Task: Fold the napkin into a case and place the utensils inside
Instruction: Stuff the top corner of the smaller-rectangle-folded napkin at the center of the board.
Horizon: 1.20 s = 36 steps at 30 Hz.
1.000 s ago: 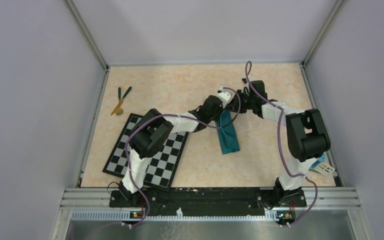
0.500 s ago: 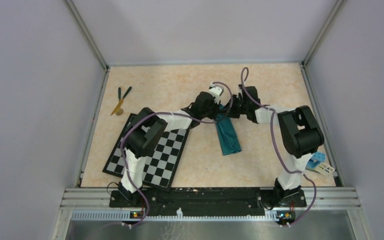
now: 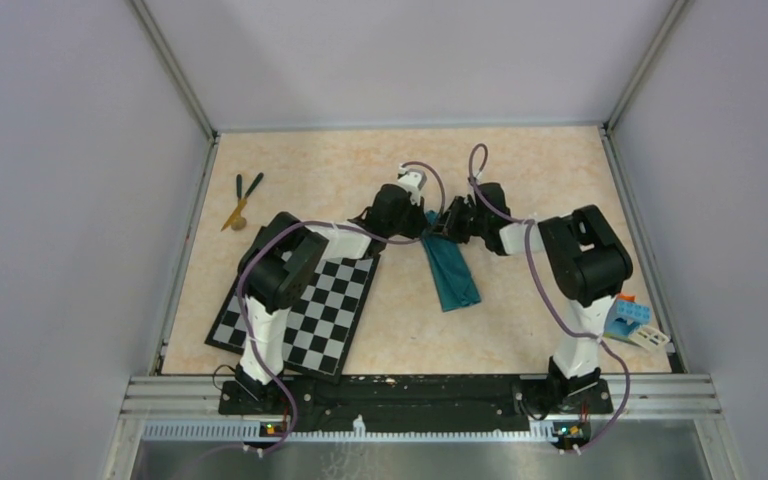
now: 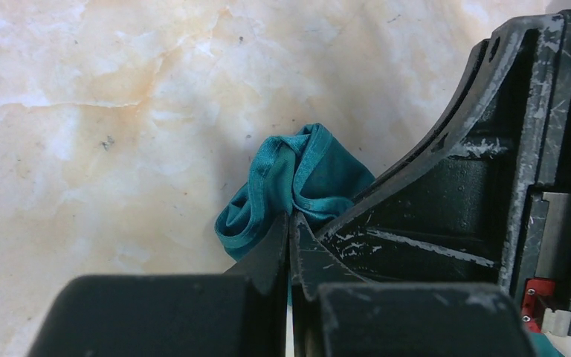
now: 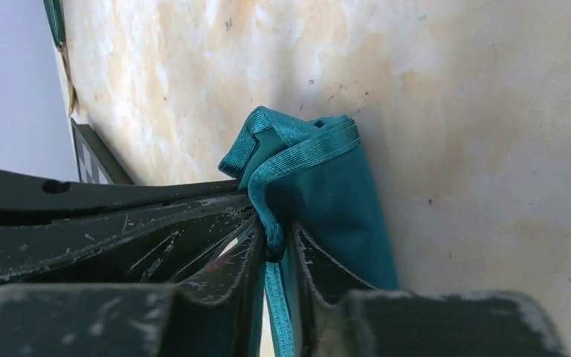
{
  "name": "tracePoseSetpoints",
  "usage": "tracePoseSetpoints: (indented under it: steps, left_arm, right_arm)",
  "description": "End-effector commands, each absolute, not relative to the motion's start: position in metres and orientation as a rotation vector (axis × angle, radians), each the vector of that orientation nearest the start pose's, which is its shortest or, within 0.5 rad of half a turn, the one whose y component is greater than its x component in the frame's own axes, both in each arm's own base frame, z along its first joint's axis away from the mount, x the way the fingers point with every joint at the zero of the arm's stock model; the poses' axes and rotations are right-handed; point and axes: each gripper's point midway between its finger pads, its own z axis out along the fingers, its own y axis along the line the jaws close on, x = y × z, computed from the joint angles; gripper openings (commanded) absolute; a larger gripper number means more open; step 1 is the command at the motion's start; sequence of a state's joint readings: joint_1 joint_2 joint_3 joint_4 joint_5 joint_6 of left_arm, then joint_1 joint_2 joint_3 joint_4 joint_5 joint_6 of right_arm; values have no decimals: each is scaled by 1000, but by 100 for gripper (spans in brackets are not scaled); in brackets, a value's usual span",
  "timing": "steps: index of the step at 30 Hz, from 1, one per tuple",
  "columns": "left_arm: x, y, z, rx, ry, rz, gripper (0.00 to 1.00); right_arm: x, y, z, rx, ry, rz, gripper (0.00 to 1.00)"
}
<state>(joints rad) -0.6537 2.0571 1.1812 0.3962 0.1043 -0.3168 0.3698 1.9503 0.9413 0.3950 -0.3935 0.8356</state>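
As both arms swung toward the checkerboard (image 3: 300,310) over the last second, they dragged the far end of the napkin (image 3: 452,278) along, so the teal cloth now lies as a narrow strip just right of the board, its folding nearly done. The left pincer (image 4: 288,223) is clamped tight on a bunched corner. The right pincer (image 5: 275,239) pinches the hem, its jaws barely parted. The utensils (image 3: 242,198) wait beyond the board's far left corner.

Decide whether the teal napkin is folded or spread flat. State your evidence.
Folded: the napkin lies as a narrow layered strip, its far end bunched.
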Motion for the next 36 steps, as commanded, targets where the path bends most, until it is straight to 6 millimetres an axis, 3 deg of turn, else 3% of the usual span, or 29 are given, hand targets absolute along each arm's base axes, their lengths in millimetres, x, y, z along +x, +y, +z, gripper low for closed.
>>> tracePoseSetpoints:
  steps: [1, 5, 11, 17, 21, 23, 26, 31, 36]
  left_arm:
    - [412, -371, 90, 419, 1979, -819, 0]
    - [411, -368, 86, 417, 1990, -824, 0]
    - [409, -370, 87, 437, 1984, -841, 0]
    - [408, -370, 92, 439, 1975, -846, 0]
    - [408, -374, 96, 446, 1960, -877, 0]
    - [406, -380, 99, 456, 1942, -918, 0]
    - [405, -382, 102, 442, 1944, -939, 0]
    - [405, -371, 94, 394, 1977, -909, 0]
    - [405, -365, 103, 370, 1948, -901, 0]
  right_arm:
    - [396, 256, 63, 131, 2261, 1078, 21]
    - [394, 248, 76, 98, 2242, 1064, 35]
    - [405, 236, 78, 108, 2234, 1020, 37]
    - [411, 245, 68, 101, 2249, 1060, 15]
    - [411, 261, 59, 113, 2261, 1103, 11]
    - [409, 270, 44, 164, 2275, 1133, 5]
    - [402, 281, 21, 222, 2298, 1141, 4]
    - [404, 272, 22, 220, 2298, 1056, 5]
    - [403, 269, 26, 180, 2310, 1032, 6]
